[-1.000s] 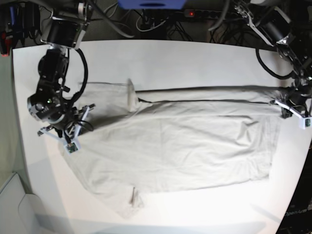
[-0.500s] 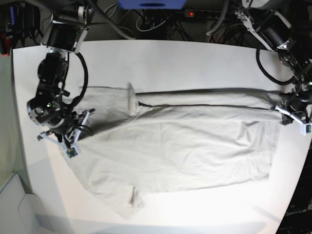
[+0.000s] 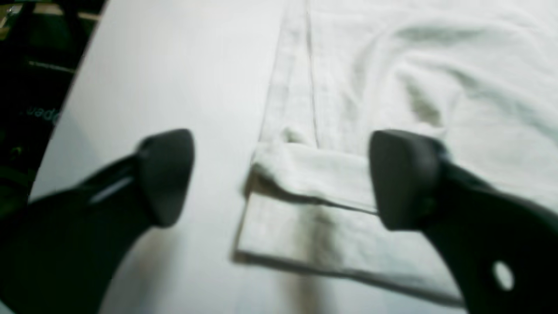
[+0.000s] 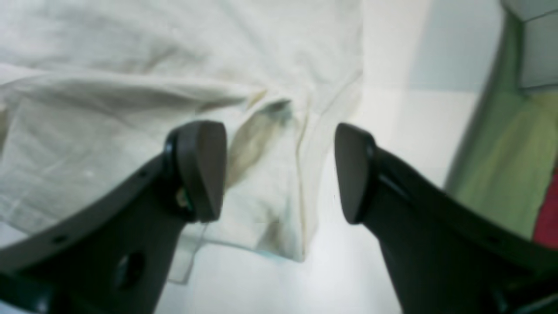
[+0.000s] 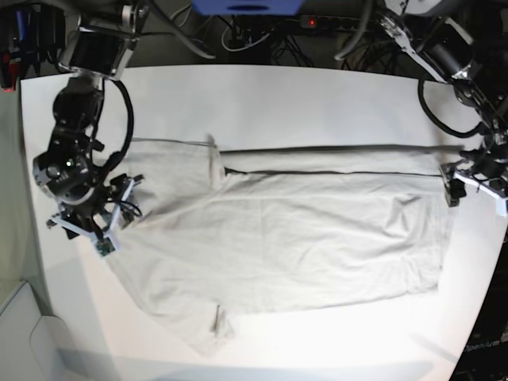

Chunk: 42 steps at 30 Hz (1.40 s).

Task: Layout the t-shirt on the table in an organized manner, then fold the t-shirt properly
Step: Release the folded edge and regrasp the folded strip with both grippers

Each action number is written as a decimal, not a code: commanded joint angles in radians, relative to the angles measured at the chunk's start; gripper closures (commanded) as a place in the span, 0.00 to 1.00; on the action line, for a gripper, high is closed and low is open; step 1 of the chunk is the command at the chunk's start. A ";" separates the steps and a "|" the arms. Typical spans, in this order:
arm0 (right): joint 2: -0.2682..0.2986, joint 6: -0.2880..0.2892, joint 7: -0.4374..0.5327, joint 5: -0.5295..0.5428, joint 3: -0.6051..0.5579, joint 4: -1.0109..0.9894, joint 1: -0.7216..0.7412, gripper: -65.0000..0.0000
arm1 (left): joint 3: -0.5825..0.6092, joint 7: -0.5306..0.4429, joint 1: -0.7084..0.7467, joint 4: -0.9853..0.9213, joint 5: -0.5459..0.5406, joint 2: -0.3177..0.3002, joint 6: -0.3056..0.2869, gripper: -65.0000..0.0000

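The light grey-beige t-shirt (image 5: 278, 238) lies spread lengthwise across the white table (image 5: 317, 103), its far long edge folded over toward the middle. My left gripper (image 5: 475, 184) hangs open at the shirt's right end. In the left wrist view its fingers (image 3: 165, 174) stand wide apart over a folded hem corner (image 3: 305, 174) that rests on the table, touching neither finger. My right gripper (image 5: 86, 224) is open at the shirt's left end. In the right wrist view it (image 4: 279, 172) straddles a wrinkled cloth edge (image 4: 270, 131) without holding it.
Cables and a power strip (image 5: 262, 32) run behind the table's far edge. A white box (image 5: 28, 333) sits off the near left corner. A green surface (image 4: 501, 165) lies beyond the table edge in the right wrist view. The table's right edge passes close to my left gripper.
Both grippers went from shut on the shirt's ends to open and let the cloth go. The folded far edge has settled flat. The right arm barely moved and stayed over the shirt's end.
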 commanded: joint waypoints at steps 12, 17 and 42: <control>-0.061 -0.012 0.028 0.011 0.004 0.157 -0.201 0.40 | -0.106 -0.026 0.035 -0.056 -0.011 0.008 -0.005 0.00; -0.061 -0.012 0.028 0.012 0.004 0.157 -0.223 0.40 | -0.104 -0.068 0.033 -0.102 -0.007 0.008 -0.006 0.00; -0.080 -0.012 0.030 0.015 -0.004 0.173 -0.298 0.40 | -0.032 -0.144 0.038 -0.213 -0.004 -0.011 0.003 0.75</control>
